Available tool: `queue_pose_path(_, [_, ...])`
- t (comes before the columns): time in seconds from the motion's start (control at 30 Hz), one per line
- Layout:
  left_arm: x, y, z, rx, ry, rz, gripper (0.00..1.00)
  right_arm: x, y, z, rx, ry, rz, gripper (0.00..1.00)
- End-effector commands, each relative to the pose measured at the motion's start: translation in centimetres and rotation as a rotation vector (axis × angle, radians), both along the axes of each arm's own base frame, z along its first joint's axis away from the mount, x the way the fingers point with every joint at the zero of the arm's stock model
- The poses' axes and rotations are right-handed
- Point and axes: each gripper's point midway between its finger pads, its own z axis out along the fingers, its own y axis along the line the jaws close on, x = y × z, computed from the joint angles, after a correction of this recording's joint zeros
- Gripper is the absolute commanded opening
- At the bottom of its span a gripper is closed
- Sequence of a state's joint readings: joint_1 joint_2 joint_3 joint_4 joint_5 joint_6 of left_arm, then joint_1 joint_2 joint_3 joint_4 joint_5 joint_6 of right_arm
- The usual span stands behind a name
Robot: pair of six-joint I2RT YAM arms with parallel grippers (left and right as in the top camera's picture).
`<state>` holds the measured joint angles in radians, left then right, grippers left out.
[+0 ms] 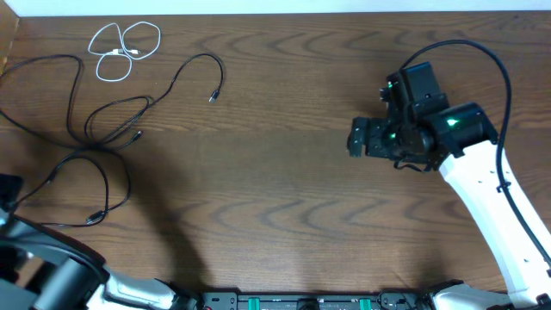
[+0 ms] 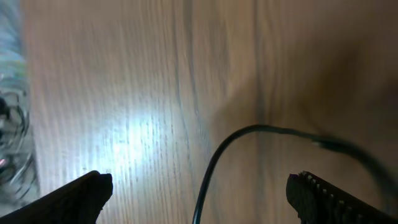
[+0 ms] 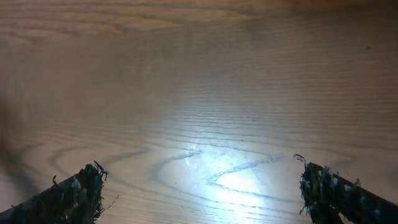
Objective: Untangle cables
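At the left of the wood-grained bench (image 1: 284,215), a loose tangle of thin, matte black cables (image 1: 95,129) crossing in long loops, with a shorter white cable (image 1: 125,47) coiled in small rings just above it. Seemingly the reach-in step, with no grasp yet: left jaws released, spread wide over one black strand (image 2: 230,140) curving across the bench, so next to lower, pinch it and pull gently outward. Far right, right jaws released too, over bare shiny wood.

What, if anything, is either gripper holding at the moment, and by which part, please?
Nothing is held. The left gripper is open above a black cable; the right gripper is open over bare table.
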<state>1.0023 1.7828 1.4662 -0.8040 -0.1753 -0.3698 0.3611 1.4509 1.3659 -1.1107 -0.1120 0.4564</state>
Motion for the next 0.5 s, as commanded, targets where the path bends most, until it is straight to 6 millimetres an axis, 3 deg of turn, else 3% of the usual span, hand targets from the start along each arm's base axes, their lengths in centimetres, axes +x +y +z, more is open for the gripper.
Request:
queue_pose_path(0.0, [-0.5, 0.1, 6.0, 0.149, -0.08, 0.047, 0.95, -0.3, 0.7, -0.1, 0.0, 0.005, 0.016, 0.99])
queue_pose_path(0.1, [1.5, -1.1, 9.5, 0.175, -0.255, -0.006, 0.95, -0.4, 0.9, -0.2, -0.001, 0.006, 0.024, 0.99])
queue_pose_path(0.2, [5.3, -4.1, 12.1, 0.093, -0.507, -0.127, 0.95, -0.5, 0.9, -0.3, -0.002, 0.009, 0.027, 0.99])
queue_pose_path(0.3, [8.1, -6.8, 12.9, -0.001, -0.627, -0.225, 0.87, -0.6, 0.9, -0.5, -0.004, 0.014, 0.027, 0.99])
queue_pose_path(0.37, [9.0, -8.4, 11.9, -0.05, -0.597, -0.26, 0.82, -0.7, 0.9, -0.6, -0.005, 0.018, 0.027, 0.99])
queue_pose_path(0.47, [8.0, -9.7, 9.2, -0.073, -0.418, -0.251, 0.43, -0.7, 0.9, -0.8, -0.006, 0.02, 0.027, 0.99])
